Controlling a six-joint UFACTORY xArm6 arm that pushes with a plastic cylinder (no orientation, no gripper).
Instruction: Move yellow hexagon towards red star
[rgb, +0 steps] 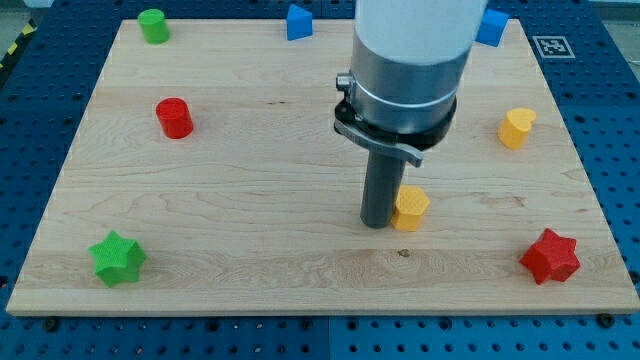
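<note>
The yellow hexagon (411, 208) lies on the wooden board (250, 200), right of centre toward the view's bottom. My tip (377, 224) stands right against the hexagon's left side, touching it or nearly so. The red star (550, 257) lies near the board's bottom right corner, well to the right of and a little below the hexagon. The arm's wide grey body hangs above the rod and hides the board behind it.
A yellow heart (516, 127) lies at the right. A red cylinder (174, 117) lies at the left. A green star (117, 258) lies at the bottom left. A green cylinder (153, 25), a blue block (298, 21) and another blue block (491, 27) lie along the top edge.
</note>
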